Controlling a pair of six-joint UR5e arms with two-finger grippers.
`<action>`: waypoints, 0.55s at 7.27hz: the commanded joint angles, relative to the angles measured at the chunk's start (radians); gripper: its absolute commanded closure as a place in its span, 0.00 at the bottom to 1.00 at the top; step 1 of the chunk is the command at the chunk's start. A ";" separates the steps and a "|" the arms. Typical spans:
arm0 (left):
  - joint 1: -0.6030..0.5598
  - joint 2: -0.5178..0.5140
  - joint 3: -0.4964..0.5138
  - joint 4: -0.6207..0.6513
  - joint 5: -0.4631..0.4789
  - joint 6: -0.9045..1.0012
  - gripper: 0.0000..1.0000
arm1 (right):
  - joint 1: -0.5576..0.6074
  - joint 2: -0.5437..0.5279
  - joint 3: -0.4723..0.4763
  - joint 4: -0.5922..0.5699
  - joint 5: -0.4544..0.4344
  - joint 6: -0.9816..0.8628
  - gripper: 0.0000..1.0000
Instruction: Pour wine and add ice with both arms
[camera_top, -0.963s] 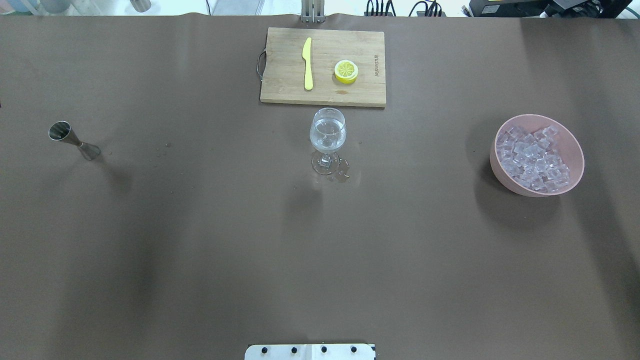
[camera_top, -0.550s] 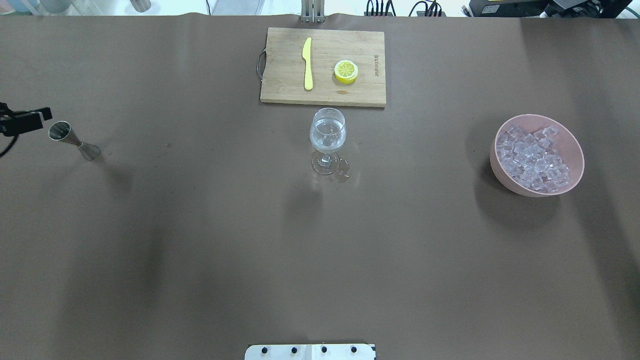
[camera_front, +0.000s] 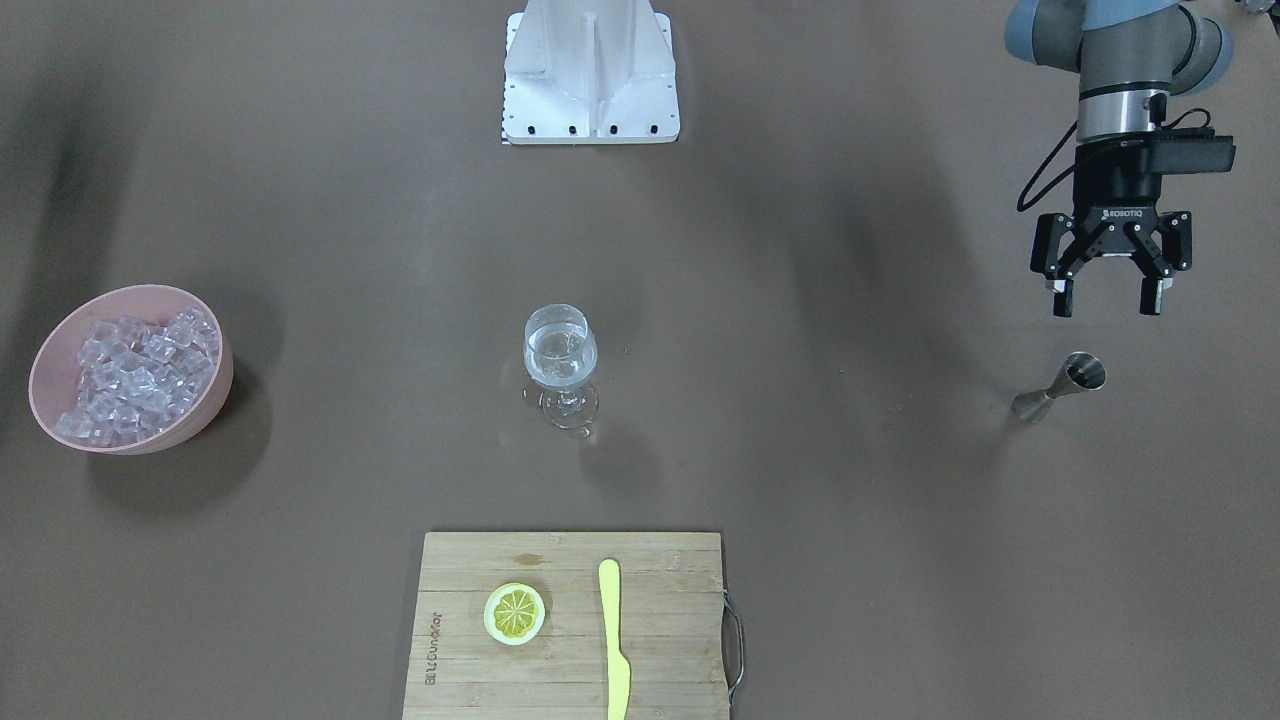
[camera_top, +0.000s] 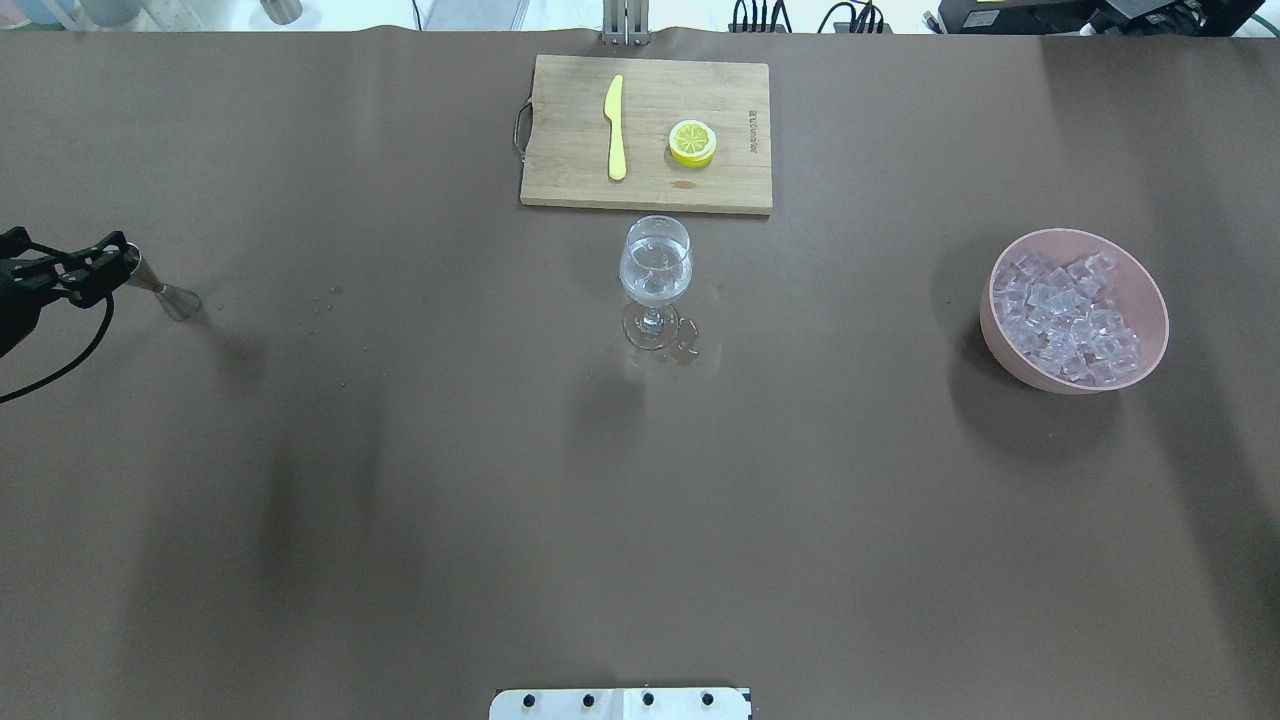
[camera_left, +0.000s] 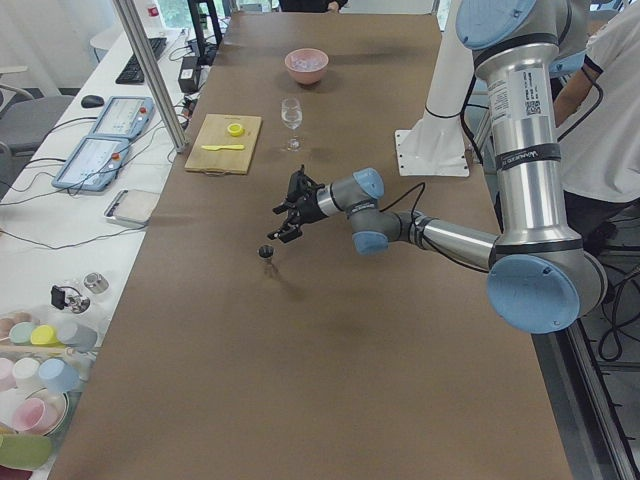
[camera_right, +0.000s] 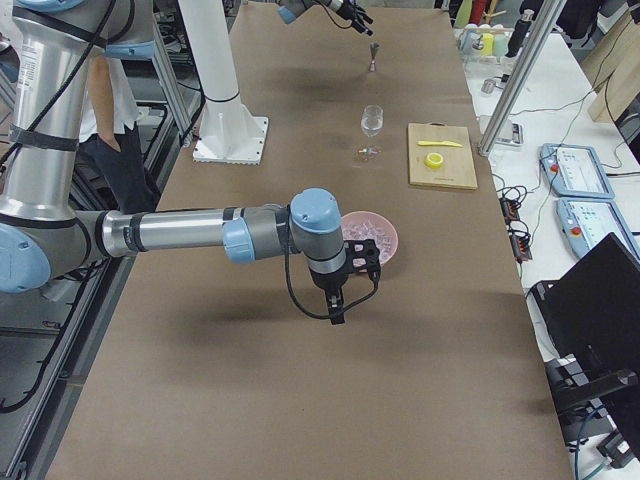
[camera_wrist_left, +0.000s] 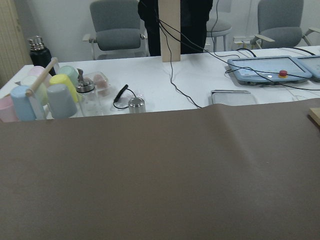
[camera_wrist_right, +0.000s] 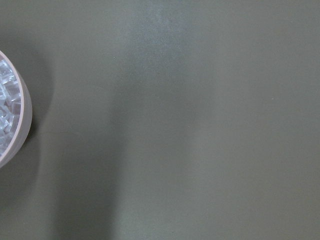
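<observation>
Brown tabletop (camera_front: 800, 500), wine (camera_front: 560, 365) in the middle glass (camera_front: 556, 322), ice (camera_front: 130, 370) in the pink bowl (camera_front: 215, 405) — left gripper (camera_front: 1107, 299) hangs spread wide near the jigger (camera_front: 1060, 388), next I'd guess lower and pinch it; right gripper (camera_right: 338, 300), can't tell

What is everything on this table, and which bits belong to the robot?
Table: one, brown, under everything.
Wine glass: one, clear, table centre.
Wine: small amount, colourless, in the glass.
Bowl: one, pink, robot's right side.
Ice: many cubes, clear, in the bowl.
Cutting board: one, wooden, beyond the glass.
Knife: one, yellow, on the board.
Lemon slice: one, yellow, on the board.
Jigger: one, metal, robot's left side.
Base mount: one, white, robot's edge.
Left gripper: black, open, near the jigger.
Right gripper: black, near the bowl; state unclear.
</observation>
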 joint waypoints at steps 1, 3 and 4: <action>0.099 -0.004 0.045 0.000 0.182 -0.131 0.02 | 0.000 0.001 -0.003 0.000 -0.002 0.002 0.00; 0.169 -0.045 0.111 -0.001 0.304 -0.249 0.02 | 0.000 0.003 -0.005 0.000 -0.004 0.000 0.00; 0.169 -0.085 0.160 -0.001 0.342 -0.291 0.02 | 0.000 0.003 -0.005 0.000 -0.004 0.000 0.00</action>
